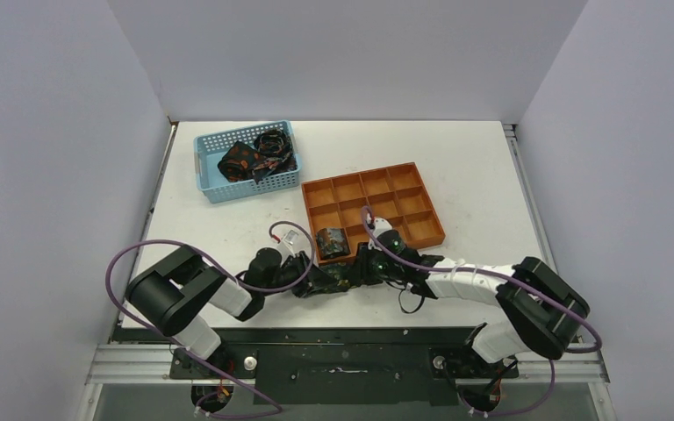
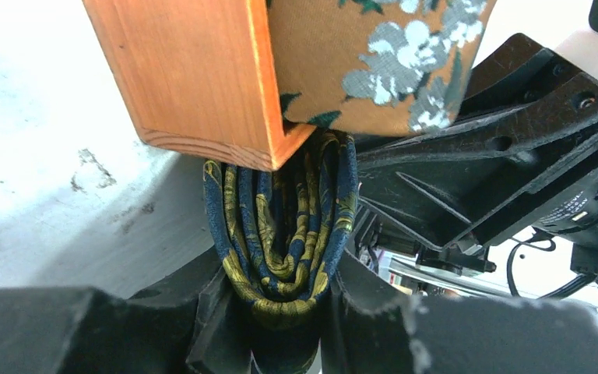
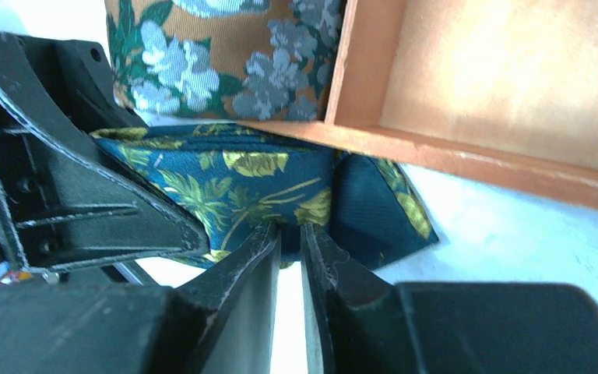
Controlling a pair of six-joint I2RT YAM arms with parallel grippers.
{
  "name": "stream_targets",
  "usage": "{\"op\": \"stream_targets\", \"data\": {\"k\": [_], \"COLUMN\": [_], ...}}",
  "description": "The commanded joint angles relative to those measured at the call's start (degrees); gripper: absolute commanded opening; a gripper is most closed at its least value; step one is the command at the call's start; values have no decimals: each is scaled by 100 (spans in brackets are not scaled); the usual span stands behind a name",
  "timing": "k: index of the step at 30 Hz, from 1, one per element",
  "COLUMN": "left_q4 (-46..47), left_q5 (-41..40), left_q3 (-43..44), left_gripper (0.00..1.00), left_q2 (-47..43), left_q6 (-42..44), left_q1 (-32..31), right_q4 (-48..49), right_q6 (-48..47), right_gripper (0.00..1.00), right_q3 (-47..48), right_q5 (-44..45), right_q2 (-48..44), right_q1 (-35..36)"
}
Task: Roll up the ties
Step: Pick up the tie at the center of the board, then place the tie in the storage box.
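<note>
Rolled tie in blue with yellow-green leaves, by the desk's near edge, just below the near-left corner of the orange tray, clenched between the left gripper jaws, right gripper jaws almost together at its edge, a pinch there not possible to tell.

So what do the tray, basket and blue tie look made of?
Tray: likely wood, orange stain, matt; grain lines show on its wall.
Basket: light-blue plastic, probably; moulded mesh walls.
Tie: woven fabric, slight sheen, perhaps silk or polyester; fine ribbed weave, soft folds.
</note>
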Motion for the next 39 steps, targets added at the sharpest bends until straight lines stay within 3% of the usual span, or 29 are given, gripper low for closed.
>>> {"op": "stream_targets", "data": {"k": [1,4,7,10,14,19,24,28,39], "left_q4": [363,-190,-1845,-3695,-4810,-5066,-4520,-4614,-4779], "left_q5": [71,51,-170,-743,-1075,-922,-204,121,740], "left_q3": [-113,-268,-98,588,1563,2827,3852,4676,4820], "left_gripper": [0,0,0,0,0,0,0,0,0], "left_q2": [-446,-1264,-2583,-3968,-4680,-3545,-2181,-1332,-508], "left_q6": [-36,-17,406,1000,1382,1645,1540,1600,1492], "left_q1": [-75,-127,-268,-474,-460,-373,-325,-282,167], "right_q4": [-1126,-2055,-2695,-3087,-2977,-2674,-2149,-1551,-710], "right_q6": [-344,-577,-676,-454,-77,366,498,448,507], "right_gripper": [23,45,60,65,65,71,72,72,52], "right_q3": [404,902,1188,1188,804,352,136,41,-218], "right_q5": [465,1033,1754,2333,2777,3379,3158,2759,2054], "right_q2": [-642,-1087,-1553,-1959,-2719,-3094,-2643,-2105,-917], "right_q1": [69,-12,-320,-1037,-2057,-2701,-3304,-3659,-3692]}}
